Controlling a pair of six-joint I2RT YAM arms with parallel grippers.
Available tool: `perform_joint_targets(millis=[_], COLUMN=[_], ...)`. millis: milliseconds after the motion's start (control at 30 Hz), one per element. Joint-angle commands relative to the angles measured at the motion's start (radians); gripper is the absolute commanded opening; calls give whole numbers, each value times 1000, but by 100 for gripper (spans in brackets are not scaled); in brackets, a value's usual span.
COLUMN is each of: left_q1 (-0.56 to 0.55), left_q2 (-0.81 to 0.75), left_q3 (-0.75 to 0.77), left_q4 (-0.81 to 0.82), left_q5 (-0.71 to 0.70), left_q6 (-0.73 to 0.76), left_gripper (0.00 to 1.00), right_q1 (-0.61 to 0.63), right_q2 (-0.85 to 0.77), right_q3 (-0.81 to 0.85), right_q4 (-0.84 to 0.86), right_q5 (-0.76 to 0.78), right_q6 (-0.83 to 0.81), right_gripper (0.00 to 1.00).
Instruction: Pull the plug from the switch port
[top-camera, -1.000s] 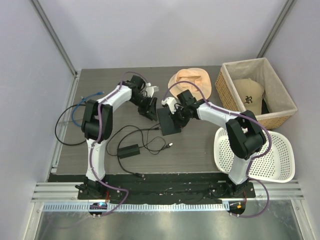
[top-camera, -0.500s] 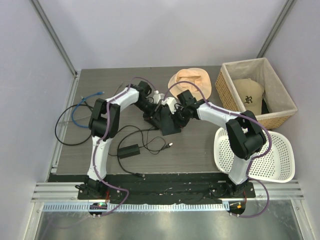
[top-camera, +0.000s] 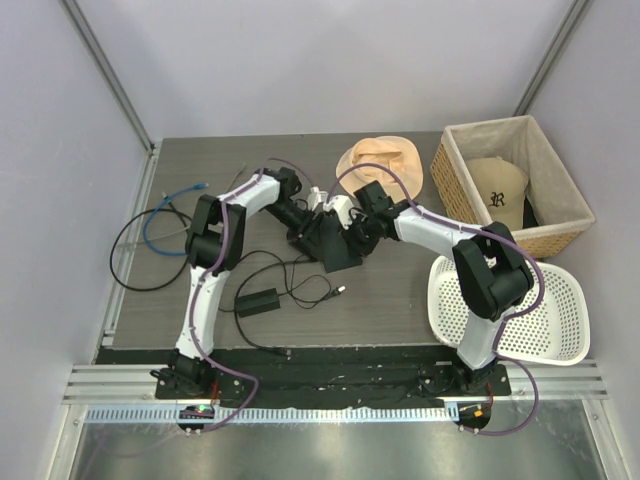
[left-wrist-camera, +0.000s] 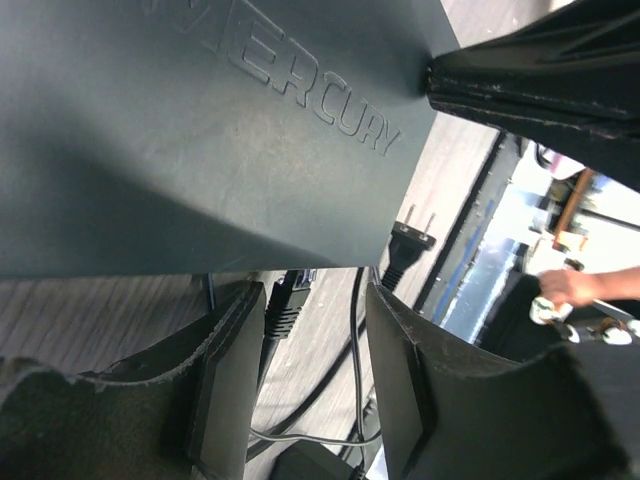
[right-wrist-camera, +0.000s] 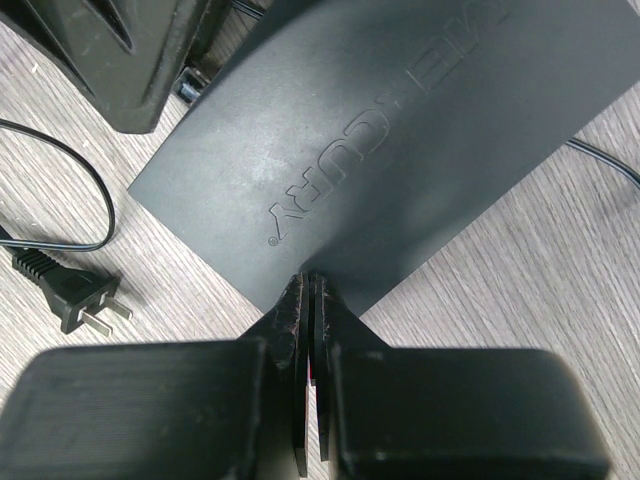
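Observation:
The switch, a flat black box (top-camera: 338, 248) embossed "MERCURY", lies mid-table and also shows in the left wrist view (left-wrist-camera: 200, 130) and the right wrist view (right-wrist-camera: 400, 130). My left gripper (top-camera: 305, 228) is at its left edge, open, its fingers either side of a plug (left-wrist-camera: 288, 298) that sits in the box's edge. The plug looks dark in shadow with a bluish tip. My left gripper (left-wrist-camera: 312, 290) does not touch it. My right gripper (top-camera: 350, 225) is shut, its tips (right-wrist-camera: 312, 280) pressed on the box's corner. The blue cable (top-camera: 150, 228) loops at far left.
A black adapter brick (top-camera: 257, 301) and its thin black leads lie in front of the box, with a two-prong mains plug (right-wrist-camera: 85, 300). A tan hat (top-camera: 380, 160) is behind. A wicker basket (top-camera: 455, 190) and a white basket (top-camera: 540, 340) stand right.
My left arm has swung right and its gripper now sits at the box's left edge. The box has turned slightly. My right gripper has stayed on the box.

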Motion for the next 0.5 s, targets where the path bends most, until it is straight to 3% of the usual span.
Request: perform_joint_targets(millis=[0, 200, 467], left_q1=[-2, 8, 11], left_q2=[70, 84, 25], left_q3=[4, 3, -66], left_q4=[-103, -82, 107], left_q5=[-4, -19, -111], left_q6=[96, 75, -55], left_gripper=[49, 47, 47], right_q1=[0, 0, 2], right_q2=[2, 16, 18], right_q3=[-15, -4, -9], right_q4=[-38, -38, -30], right_q5=[32, 27, 21], right_q6=[-12, -6, -4], right_gripper=[1, 1, 1])
